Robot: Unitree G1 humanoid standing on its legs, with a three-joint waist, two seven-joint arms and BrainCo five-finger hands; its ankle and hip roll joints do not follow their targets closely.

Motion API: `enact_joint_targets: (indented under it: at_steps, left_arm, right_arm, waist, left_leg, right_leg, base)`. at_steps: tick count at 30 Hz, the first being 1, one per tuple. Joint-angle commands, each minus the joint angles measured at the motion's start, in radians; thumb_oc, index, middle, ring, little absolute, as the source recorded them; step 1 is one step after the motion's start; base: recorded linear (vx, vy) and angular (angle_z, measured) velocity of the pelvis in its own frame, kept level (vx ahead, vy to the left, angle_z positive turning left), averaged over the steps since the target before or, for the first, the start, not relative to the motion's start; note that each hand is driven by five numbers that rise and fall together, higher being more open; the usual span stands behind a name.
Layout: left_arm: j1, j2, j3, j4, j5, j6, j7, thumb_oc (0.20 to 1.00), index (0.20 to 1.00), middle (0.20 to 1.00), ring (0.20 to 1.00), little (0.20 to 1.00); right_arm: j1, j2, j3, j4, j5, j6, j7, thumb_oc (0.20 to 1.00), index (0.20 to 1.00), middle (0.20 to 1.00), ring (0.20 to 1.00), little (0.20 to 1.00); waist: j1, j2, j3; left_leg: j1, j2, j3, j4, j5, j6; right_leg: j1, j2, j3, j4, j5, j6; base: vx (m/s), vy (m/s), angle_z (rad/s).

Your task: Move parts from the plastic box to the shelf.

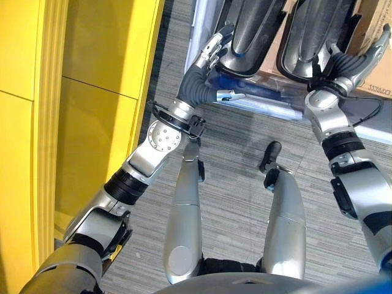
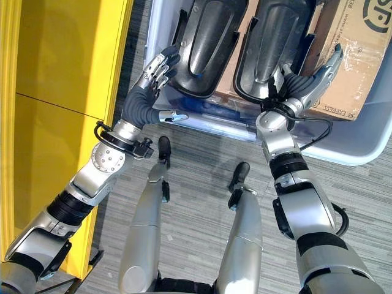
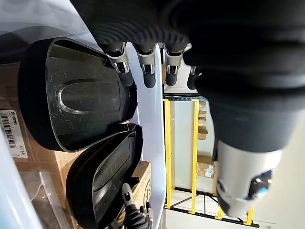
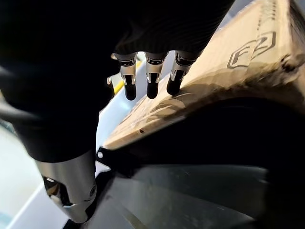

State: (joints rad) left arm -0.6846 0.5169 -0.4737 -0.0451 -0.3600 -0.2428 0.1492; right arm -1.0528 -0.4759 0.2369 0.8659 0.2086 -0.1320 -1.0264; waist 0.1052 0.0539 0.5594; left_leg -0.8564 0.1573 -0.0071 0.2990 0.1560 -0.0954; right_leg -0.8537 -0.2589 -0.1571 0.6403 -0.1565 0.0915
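Pick-up stage of the transfer, judged from the layout: both arms reach into the pale translucent plastic box [image 2: 361, 153], where two black moulded parts stand side by side. The left hand [image 2: 160, 66] lies with its fingers nearly straight against the outer edge of the left black part [image 2: 205, 43]; nothing is pinched. The right hand [image 2: 312, 82] lies between the right black part [image 2: 272, 49] and a cardboard carton [image 2: 352, 55] just beyond it, its fingers extended along the carton's face and likewise closed on nothing. Both parts are in the box; neither is lifted. The next move appears to call for the fingers to curl round a part's rim before any lift. The carton crowds the right hand's side, and the box wall stands just beside the left hand. A yellow panel [image 2: 61, 92] rises on the left arm's outer side.
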Motion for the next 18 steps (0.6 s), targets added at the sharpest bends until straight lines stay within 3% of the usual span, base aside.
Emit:
enact_joint_targets:
  at_steps: [1,3,8,10,11,14,18]
  left_arm:
    - [-0.015,-0.035,-0.009,-0.048,0.02,-0.03,-0.035,1.0,1.0,1.0,1.0,1.0]
    - [-0.013,-0.034,-0.01,-0.051,0.02,-0.028,-0.034,1.0,1.0,1.0,1.0,1.0]
    - [-0.014,-0.024,-0.021,-0.051,0.004,-0.033,-0.033,1.0,1.0,1.0,1.0,1.0]
    - [-0.014,-0.019,-0.029,-0.037,-0.003,-0.05,-0.035,1.0,1.0,1.0,1.0,1.0]
    - [-0.015,-0.019,-0.029,-0.035,-0.003,-0.051,-0.034,1.0,1.0,1.0,1.0,1.0]
    - [-0.016,-0.005,-0.042,-0.011,-0.004,-0.077,-0.038,1.0,1.0,1.0,1.0,1.0]
    - [-0.026,0.031,-0.05,0.032,-0.032,-0.124,-0.054,1.0,1.0,1.0,1.0,1.0]
  right_arm:
    - [0.031,0.014,-0.002,0.031,0.043,0.049,0.088,1.0,1.0,1.0,1.0,1.0]
    - [0.022,0.006,0.007,0.038,0.012,0.074,0.091,1.0,1.0,1.0,1.0,1.0]
    - [-0.027,-0.054,0.111,0.046,-0.489,0.299,-0.052,1.0,1.0,1.0,1.0,1.0]
    - [-0.065,-0.084,0.2,0.042,-0.765,0.362,-0.046,1.0,1.0,1.0,1.0,1.0]
    - [-0.071,-0.088,0.216,0.039,-0.786,0.367,-0.045,1.0,1.0,1.0,1.0,1.0]
    - [-0.105,-0.124,0.376,0.019,-1.03,0.369,0.012,1.0,1.0,1.0,1.0,1.0]
    - [-0.103,-0.151,0.56,0.026,-1.105,0.33,0.059,1.0,1.0,1.0,1.0,1.0]
  waist:
    - [0.042,0.052,-0.039]
    - [0.042,0.053,-0.039]
    - [0.044,0.053,-0.039]
    - [0.049,0.051,-0.039]
    - [0.049,0.05,-0.039]
    - [0.057,0.039,-0.039]
    - [0.062,0.021,-0.039]
  left_leg:
    - [-0.001,-0.078,0.073,0.007,-0.092,0.061]
    - [-0.004,-0.077,0.073,0.011,-0.092,0.06]
    - [-0.017,-0.077,0.069,0.024,-0.089,0.061]
    - [-0.023,-0.076,0.068,0.028,-0.087,0.061]
    - [-0.022,-0.076,0.067,0.027,-0.086,0.061]
    - [-0.023,-0.07,0.065,0.028,-0.083,0.06]
    - [-0.02,-0.059,0.064,0.028,-0.083,0.061]
  right_leg:
    - [-0.006,0.071,-0.054,0.045,0.017,-0.014]
    - [-0.008,0.073,-0.052,0.048,0.017,-0.016]
    - [-0.017,0.076,-0.048,0.051,0.026,-0.013]
    - [-0.016,0.075,-0.053,0.043,0.035,-0.009]
    - [-0.015,0.075,-0.054,0.042,0.036,-0.009]
    - [-0.01,0.071,-0.061,0.032,0.044,-0.005]
    - [-0.005,0.065,-0.07,0.027,0.051,-0.002]
  base:
    - [0.0,0.0,0.0]
    - [0.0,0.0,0.0]
    - [0.0,0.0,0.0]
    - [-0.01,-0.004,0.02]
    - [-0.01,-0.006,0.05]
    - [-0.01,-0.015,0.03]
    - [0.01,-0.027,0.01]
